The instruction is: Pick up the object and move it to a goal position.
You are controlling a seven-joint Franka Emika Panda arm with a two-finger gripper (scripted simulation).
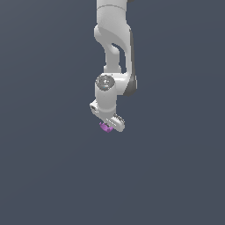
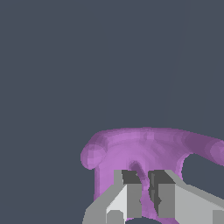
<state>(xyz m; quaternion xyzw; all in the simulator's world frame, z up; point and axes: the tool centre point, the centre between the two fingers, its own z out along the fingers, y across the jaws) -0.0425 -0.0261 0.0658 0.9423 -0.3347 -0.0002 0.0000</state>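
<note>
You see the purple object (image 1: 105, 128) directly under the white gripper (image 1: 110, 125), near the middle of the exterior view. In the wrist view the object (image 2: 144, 151) sits between the two fingers (image 2: 131, 192), which are closed on a thin part of it. Around it is only the plain dark grey ground (image 1: 44, 176).

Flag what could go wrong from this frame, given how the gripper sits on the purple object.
1. The gripper pinches only a thin ridge of the object, with the fingers nearly closed. Such a narrow hold could slip during transport.
2. Most of the object spreads beyond the fingers, with a lobe off to one side, so it may pivot in the grip.
3. In the exterior view the object is nearly hidden under the gripper, so a slip would be hard to notice there.
</note>
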